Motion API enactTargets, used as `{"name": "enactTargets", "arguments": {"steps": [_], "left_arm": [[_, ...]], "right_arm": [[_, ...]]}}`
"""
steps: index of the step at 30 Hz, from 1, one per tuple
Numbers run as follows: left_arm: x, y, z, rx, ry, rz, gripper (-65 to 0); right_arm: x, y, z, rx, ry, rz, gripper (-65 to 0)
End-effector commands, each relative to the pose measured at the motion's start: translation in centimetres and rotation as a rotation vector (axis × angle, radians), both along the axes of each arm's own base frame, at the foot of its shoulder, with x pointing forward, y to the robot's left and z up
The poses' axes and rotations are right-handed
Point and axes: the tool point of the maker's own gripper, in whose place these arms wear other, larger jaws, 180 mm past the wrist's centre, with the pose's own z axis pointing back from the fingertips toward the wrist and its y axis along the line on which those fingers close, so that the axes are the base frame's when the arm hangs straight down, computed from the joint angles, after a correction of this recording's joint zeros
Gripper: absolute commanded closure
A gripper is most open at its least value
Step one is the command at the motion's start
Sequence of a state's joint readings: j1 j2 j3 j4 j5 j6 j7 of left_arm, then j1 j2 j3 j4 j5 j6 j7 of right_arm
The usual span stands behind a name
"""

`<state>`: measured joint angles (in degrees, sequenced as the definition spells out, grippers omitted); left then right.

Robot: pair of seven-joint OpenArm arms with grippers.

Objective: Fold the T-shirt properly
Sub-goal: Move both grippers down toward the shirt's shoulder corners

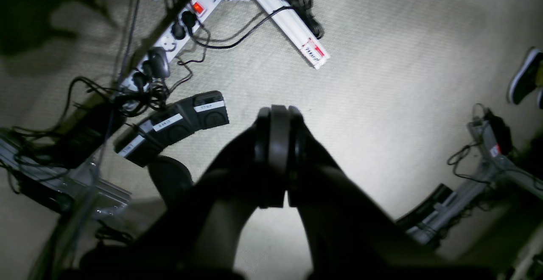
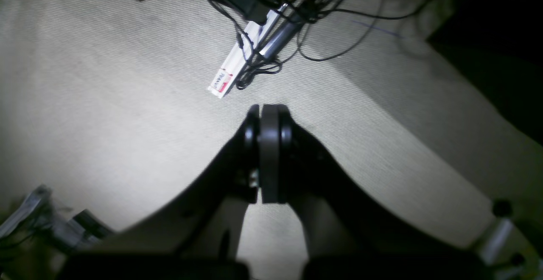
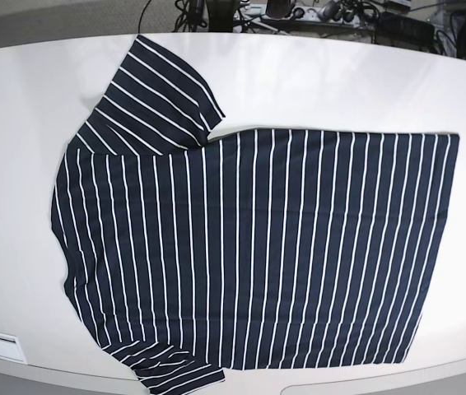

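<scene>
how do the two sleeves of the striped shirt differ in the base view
The upper sleeve lies wholly on the table, spread flat and fully visible, its stripes running diagonally. The lower sleeve sits at the table's near edge, cut off by the frame, its stripes closer to horizontal. Both are dark navy with thin white stripes.

Striped T-shirt [image 3: 258, 247] spread flat on white table [image 3: 340, 90], unfolded

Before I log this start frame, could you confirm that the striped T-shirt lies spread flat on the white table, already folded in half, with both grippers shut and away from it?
Not quite: the T-shirt is not folded yet. The base view shows it spread out in full on the white table, both sleeves out. The rest holds: the left gripper and right gripper are shut, over the floor.
</scene>
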<state>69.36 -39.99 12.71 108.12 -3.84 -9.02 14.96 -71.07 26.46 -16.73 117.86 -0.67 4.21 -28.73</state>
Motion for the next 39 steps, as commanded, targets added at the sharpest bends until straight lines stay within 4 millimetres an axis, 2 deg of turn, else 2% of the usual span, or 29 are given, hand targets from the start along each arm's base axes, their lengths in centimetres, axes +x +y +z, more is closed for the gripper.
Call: {"name": "enactTargets", "arguments": {"steps": [1, 4, 8, 12, 19, 26, 29, 31, 33, 39], "left_arm": [[0.4, 0.0, 0.7, 0.007, -0.029, -0.020, 0.0], [2.4, 0.6, 1.5, 0.062, -0.123, -0.076, 0.0], [5.6, 1.5, 3.0, 0.103, -0.226, -0.055, 0.0], [10.1, 3.3, 4.7, 0.203, -0.371, -0.059, 0.0], [16.6, 5.3, 8.8, 0.283, -0.590, -0.052, 0.0], [20.6, 9.0, 11.5, 0.402, -0.728, -0.045, 0.0], [22.7, 10.4, 12.7, 0.442, -0.797, -0.076, 0.0], [23.8, 11.3, 12.5, 0.453, -0.809, -0.129, 0.0], [24.4, 12.5, 11.4, 0.475, -0.786, -0.220, 0.0], [27.7, 18.4, 9.5, 0.568, -0.793, -0.437, 0.0]], "right_arm": [[0.4, -0.3, 0.8, -0.011, -0.026, -0.001, 0.0], [2.5, -1.6, 2.1, -0.057, -0.099, -0.025, 0.0], [6.0, -3.0, 4.1, -0.088, -0.205, -0.052, 0.0], [8.3, -4.5, 5.3, -0.127, -0.277, -0.064, 0.0], [10.6, -5.6, 6.9, -0.135, -0.342, -0.074, 0.0], [11.5, -7.5, 7.4, -0.176, -0.365, -0.068, 0.0], [11.8, -6.5, 7.6, -0.100, -0.373, -0.059, 0.0], [11.8, -5.3, 7.8, -0.033, -0.375, -0.052, 0.0], [12.1, -4.6, 8.2, 0.006, -0.398, -0.039, 0.0], [13.9, -4.5, 8.5, 0.012, -0.457, -0.038, 0.0]]}}
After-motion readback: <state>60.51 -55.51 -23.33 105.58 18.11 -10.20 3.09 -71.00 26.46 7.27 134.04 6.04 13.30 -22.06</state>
